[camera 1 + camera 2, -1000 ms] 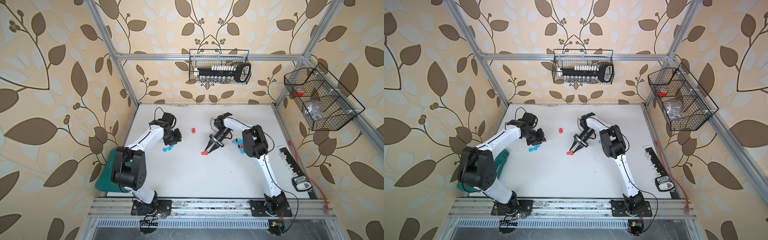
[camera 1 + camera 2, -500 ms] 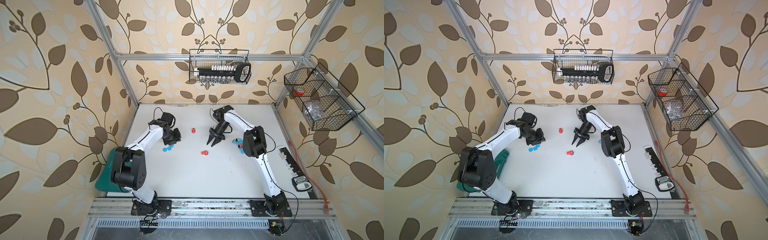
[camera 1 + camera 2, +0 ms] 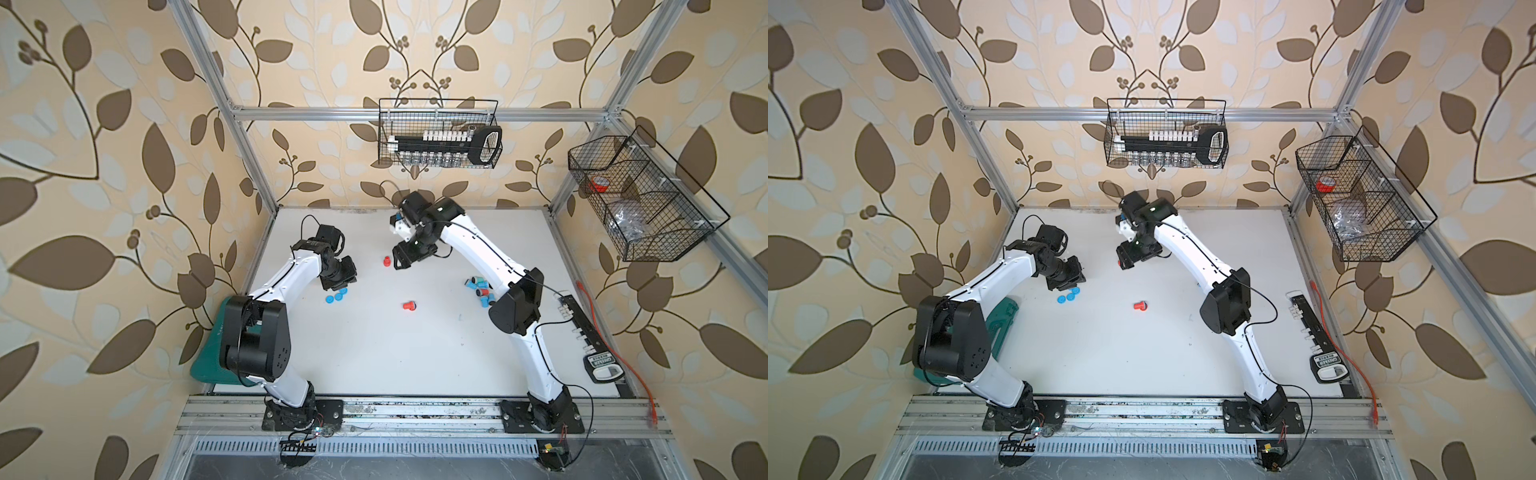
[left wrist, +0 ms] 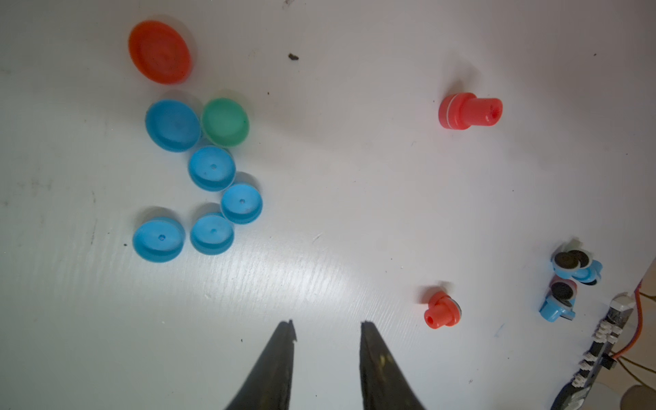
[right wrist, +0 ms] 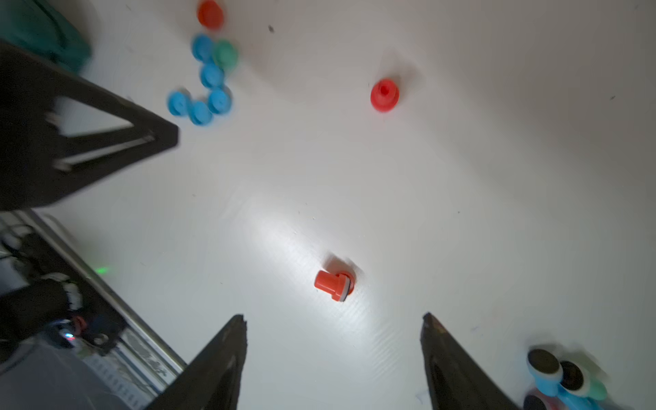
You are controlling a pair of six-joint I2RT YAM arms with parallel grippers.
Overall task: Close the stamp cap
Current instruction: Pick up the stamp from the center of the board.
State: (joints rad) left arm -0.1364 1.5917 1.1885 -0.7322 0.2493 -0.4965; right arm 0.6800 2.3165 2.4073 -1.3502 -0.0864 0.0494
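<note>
Now the right gripper hangs up over the back of the table, jaws wide apart, holding nothing. The left gripper hangs over the caps, fingers a little apart, holding nothing too. The lying stamp rests on its side in the middle of the table, away from both grippers. A white ring and a red end show on it in the right wrist view, so I think its cap is on, but I can't be sure.

So the job now looks like getting the next stamp. A standing stamp is near where the right gripper hangs. A pile of stamps with black pads showing waits at the right side of the table. Grab a stamp by its thin handle, not the pad, and come straight down so it does not tip or roll. The left gripper should take a cap of the same colour: the red cap, the green cap or one of the blue caps. They sit close together, so pinch one by its rim and don't bump the rest. Then line up cap and pad and push straight.

A second ago the right gripper was down at the lying stamp, jaws nearly shut. Half a second ago it had lifted off and the stamp lay alone. Now it is farther back and much wider. The left gripper has not moved.
</note>
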